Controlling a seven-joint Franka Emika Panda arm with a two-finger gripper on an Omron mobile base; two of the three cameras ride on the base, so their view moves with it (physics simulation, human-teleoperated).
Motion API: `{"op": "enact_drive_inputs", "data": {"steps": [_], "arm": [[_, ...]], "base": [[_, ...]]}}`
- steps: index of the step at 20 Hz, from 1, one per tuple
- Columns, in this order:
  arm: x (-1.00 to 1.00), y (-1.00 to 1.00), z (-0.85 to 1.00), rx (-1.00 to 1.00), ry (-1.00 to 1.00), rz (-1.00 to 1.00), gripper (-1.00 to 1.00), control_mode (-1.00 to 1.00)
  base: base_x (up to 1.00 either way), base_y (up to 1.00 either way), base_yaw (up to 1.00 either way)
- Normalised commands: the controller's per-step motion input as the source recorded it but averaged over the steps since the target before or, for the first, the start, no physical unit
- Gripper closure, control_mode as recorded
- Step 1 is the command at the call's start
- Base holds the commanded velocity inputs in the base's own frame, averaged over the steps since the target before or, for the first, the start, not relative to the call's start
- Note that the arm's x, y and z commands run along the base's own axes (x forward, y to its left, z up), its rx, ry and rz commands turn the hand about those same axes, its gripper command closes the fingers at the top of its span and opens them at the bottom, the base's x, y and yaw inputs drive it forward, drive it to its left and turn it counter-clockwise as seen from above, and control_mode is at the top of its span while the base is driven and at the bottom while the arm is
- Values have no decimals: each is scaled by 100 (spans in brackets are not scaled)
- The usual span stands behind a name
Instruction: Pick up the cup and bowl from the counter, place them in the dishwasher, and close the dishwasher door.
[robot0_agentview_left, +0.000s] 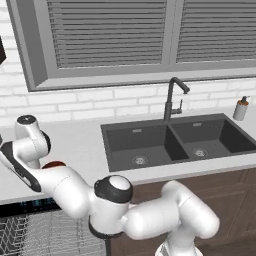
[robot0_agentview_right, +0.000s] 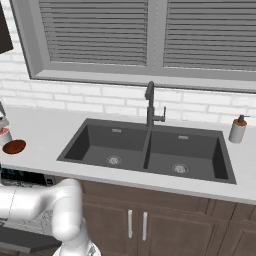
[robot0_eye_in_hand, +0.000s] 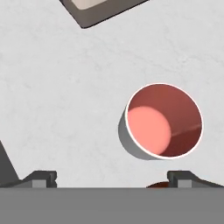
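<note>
Fingertips: you see two small dark tips at the bottom of the hand view, one at lower left (robot0_eye_in_hand: 41, 178) and one at lower right (robot0_eye_in_hand: 188, 178), with bare counter showing between them.
Gripper (robot0_eye_in_hand: 114, 179): jaws stand wide apart and hold nothing.
Cup (robot0_eye_in_hand: 164, 120): upright on the counter, right of centre in the hand view, its salmon-red mouth facing the camera and its white wall showing along the left side. In the right base view it sits at the far left edge (robot0_agentview_right: 4, 137).
Key relation: you find the cup offset toward the right fingertip, not centred in the gap, and higher in the frame than both tips. My judgement is that the hand needs a shift to the frame's right before it descends.
Axis: the cup is round, so no long axis constrains the jaw line.
Bowl: a reddish-brown sliver shows at the bottom edge of the hand view (robot0_eye_in_hand: 159, 185), just beside the right tip; in the right base view it lies at lower left (robot0_agentview_right: 14, 146), close by the cup.
Risk: judged only, the right finger may clip the bowl or the cup's rim on descent.
Counter (robot0_eye_in_hand: 65, 96): light slab under both items.
Dishwasher (robot0_agentview_left: 30, 232): lower left of the left base view, racks exposed, so it stands open.
Door: not assessed; too little of it is visible.
</note>
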Motion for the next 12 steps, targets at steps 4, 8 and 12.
{"op": "enact_drive_inputs", "data": {"steps": [4,8,12], "arm": [[27,3,-2,0,2,3,-100,-100],[26,0,-11,0,0,4,-100,-100],[19,7,-20,0,0,3,-100,-100]], "base": [[0,0,0],[0,0,0],[0,0,0]]}}
